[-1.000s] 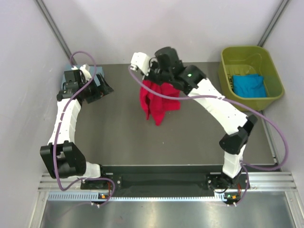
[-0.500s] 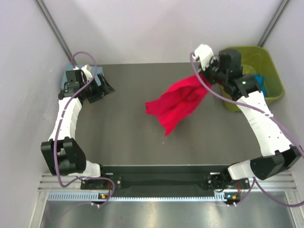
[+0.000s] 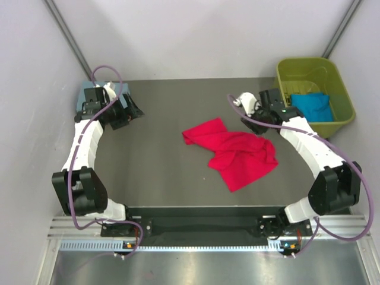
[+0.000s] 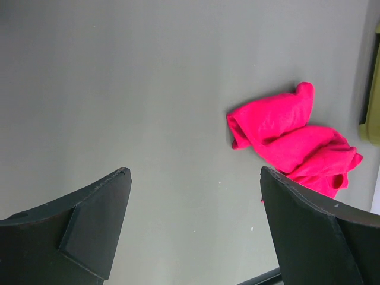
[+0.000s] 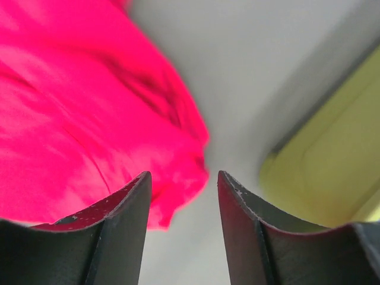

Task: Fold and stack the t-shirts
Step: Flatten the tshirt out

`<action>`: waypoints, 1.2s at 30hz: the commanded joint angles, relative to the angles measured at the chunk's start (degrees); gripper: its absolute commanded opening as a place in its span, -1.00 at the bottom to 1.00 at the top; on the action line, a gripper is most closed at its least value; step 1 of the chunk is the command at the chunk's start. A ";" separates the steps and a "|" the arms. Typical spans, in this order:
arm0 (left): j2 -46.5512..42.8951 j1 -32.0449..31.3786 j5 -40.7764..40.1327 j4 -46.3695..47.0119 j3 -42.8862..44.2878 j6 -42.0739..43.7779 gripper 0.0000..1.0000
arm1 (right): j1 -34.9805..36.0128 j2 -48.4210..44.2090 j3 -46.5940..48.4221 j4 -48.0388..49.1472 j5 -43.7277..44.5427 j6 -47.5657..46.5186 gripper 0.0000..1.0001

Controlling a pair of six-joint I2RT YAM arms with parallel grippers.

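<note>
Your right gripper point(image 5: 183, 181) has its jaws spread, with nothing between them. It sits over the far right edge of the bright red t-shirt point(image 3: 237, 155), which lies crumpled and unfolded on the table point(image 3: 154, 166), right of centre. Near it, further right, stands the olive-green tub point(image 3: 284, 70) with a bright blue t-shirt point(image 3: 312, 105) inside. Your left gripper point(image 4: 195, 178) is also spread wide and empty. It is at the far left corner over a blue-grey square pad point(image 3: 85, 91), well apart from the red one.
</note>
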 commanded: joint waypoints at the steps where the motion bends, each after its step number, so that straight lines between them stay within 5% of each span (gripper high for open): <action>1: -0.03 0.30 0.98 1.50 1.92 0.89 0.89 | 6.64 -3.48 6.34 1.84 -5.33 -3.10 -0.02; 11: -2.04 0.39 0.37 0.71 1.22 2.91 0.89 | 26.60 8.89 5.99 -6.60 -16.50 -5.13 -0.12; 20: -5.21 1.09 -0.16 0.27 -0.98 3.70 0.90 | 27.75 25.68 15.64 -8.36 -13.25 -8.64 -0.23; 30: -4.95 1.70 0.02 0.18 -1.33 3.62 0.90 | 28.28 30.18 18.64 -9.33 -12.90 -9.08 -0.24; 36: -3.19 1.62 0.54 0.36 -0.19 3.09 0.90 | 28.98 32.21 20.75 -17.84 -14.21 -12.16 -0.25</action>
